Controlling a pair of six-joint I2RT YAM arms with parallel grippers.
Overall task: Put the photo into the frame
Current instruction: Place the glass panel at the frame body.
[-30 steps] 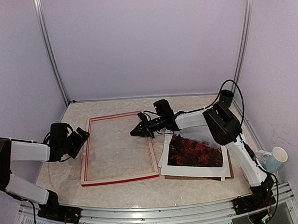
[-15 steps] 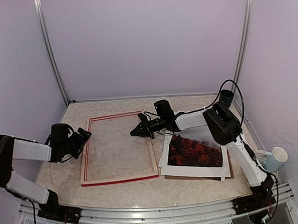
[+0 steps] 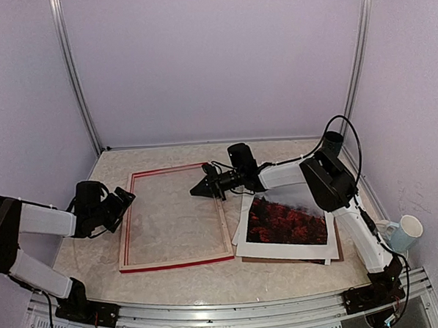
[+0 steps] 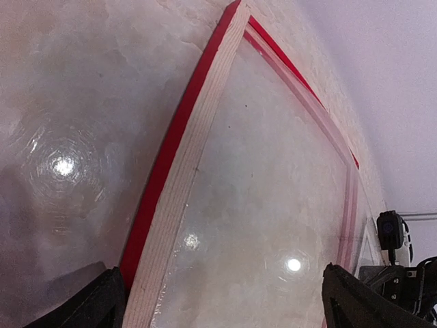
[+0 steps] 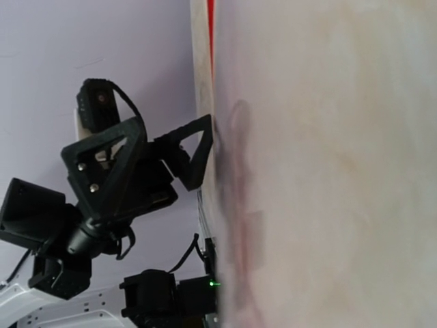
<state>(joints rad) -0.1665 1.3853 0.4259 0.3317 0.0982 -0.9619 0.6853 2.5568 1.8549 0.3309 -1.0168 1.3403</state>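
Observation:
The red frame (image 3: 176,263) lies flat on the table, left of centre, with clear glazing inside. The photo (image 3: 284,221) of red trees lies flat to its right, on a stack. My left gripper (image 3: 125,198) is open and empty just outside the frame's left rail. In the left wrist view, its fingertips (image 4: 95,304) straddle that pale rail (image 4: 184,171). My right gripper (image 3: 197,191) is rolled on its side, low over the frame's right rail, pointing left. Its fingers do not show in its own view. That view shows the frame rail (image 5: 202,55) and the left gripper (image 5: 198,154).
A white sheet (image 3: 244,245) and a brown panel (image 3: 340,255) lie under the photo. A pale mug (image 3: 405,233) stands at the right edge. A black cup (image 3: 334,139) is at the back right corner. Lilac walls close in on three sides.
My right gripper has shifted slightly back and up along the frame's right rail. My left gripper has barely moved. Frame and photo have not moved.

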